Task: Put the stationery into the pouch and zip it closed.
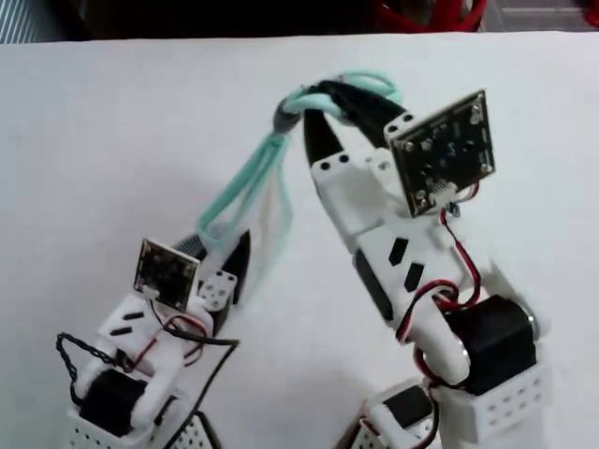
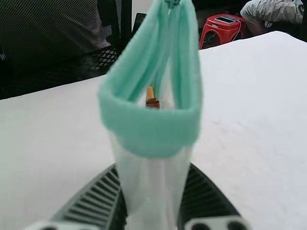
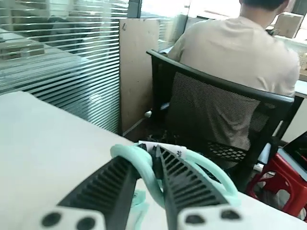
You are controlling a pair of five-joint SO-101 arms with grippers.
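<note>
High view: white table (image 1: 112,140) under both arms. Nothing loose is seen lying on it, so the stationery is judged already loaded.

The pouch (image 1: 248,192) is held up off the table, stretched between the two claws. Its teal zip edge runs along the length and its clear body hangs below. It is judged to be held taut so that the zip track lies straight for closing.

The left gripper (image 1: 240,251) is set at the near end. In the left wrist view, the left gripper (image 2: 152,177) is seen clamped narrow on the clear plastic of the pouch (image 2: 151,129), just under the teal band. This is judged to be an anchoring hold, placed on the body and off the track so that the zip path is not blocked. The teal edges are seen parted in a loop there, so the mouth is taken as not yet zipped at this end.

The right gripper (image 1: 316,99) is set at the far end. In the right wrist view, the right gripper (image 3: 154,154) is seen pinched shut on the teal edge of the pouch (image 3: 139,158). Whether the zip pull itself is caught cannot be told.

A pencil (image 2: 151,97), yellow with a brown tip, is seen inside between the teal edges.
</note>
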